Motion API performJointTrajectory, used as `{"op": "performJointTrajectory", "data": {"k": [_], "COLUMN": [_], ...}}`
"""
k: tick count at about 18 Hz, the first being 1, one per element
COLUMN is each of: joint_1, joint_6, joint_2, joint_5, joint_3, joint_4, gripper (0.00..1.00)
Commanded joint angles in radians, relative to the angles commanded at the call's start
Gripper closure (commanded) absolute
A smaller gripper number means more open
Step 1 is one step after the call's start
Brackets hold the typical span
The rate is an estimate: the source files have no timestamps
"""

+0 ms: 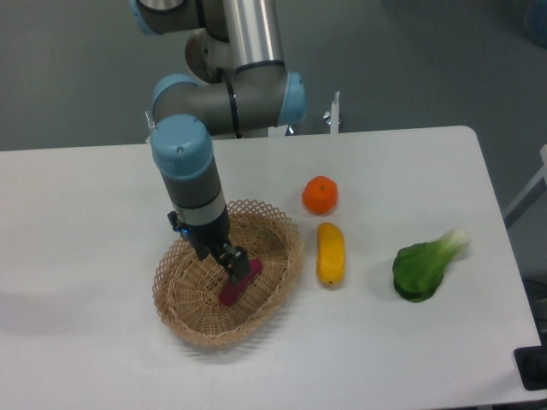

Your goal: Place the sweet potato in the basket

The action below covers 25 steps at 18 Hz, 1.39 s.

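The reddish-purple sweet potato (pixel 242 282) lies tilted inside the oval tan wicker basket (pixel 184 312), right of the basket's middle, with its lower end on or just above the basket floor. My gripper (pixel 233 265) points down into the basket. Its dark fingers are opening at the upper end of the sweet potato and hide part of it. The arm's blue-capped wrist rises above the basket's far left rim.
A round orange (pixel 320 195) sits just right of the basket's far rim. A yellow oblong fruit (pixel 331 253) lies close to the basket's right side. A green leafy vegetable (pixel 424 267) lies further right, near the table's right edge.
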Motion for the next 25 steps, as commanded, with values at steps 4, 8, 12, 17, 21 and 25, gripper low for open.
{"op": "performJointTrajectory", "data": {"k": [4,8,12,17,21,25], "joint_1": [0.136,0.281,0.431,0.586,0.640,0.652], "joint_6": [0.038,0.199,0.453,0.810,0.876,0.885], "joint_2": [0.032,0.031,0.032,0.035,0.048,0.054], "joint_5": [-0.015,-0.015,-0.018,-0.101,-0.135,-0.143], "joint_3": [0.063,0.129,0.207,0.215,0.206,0.190], "joint_4": [-0.012,-0.047,-0.213,-0.265,-0.298,-0.298], "gripper": [0.00,0.00,0.00,0.00,0.00,0.00]}}
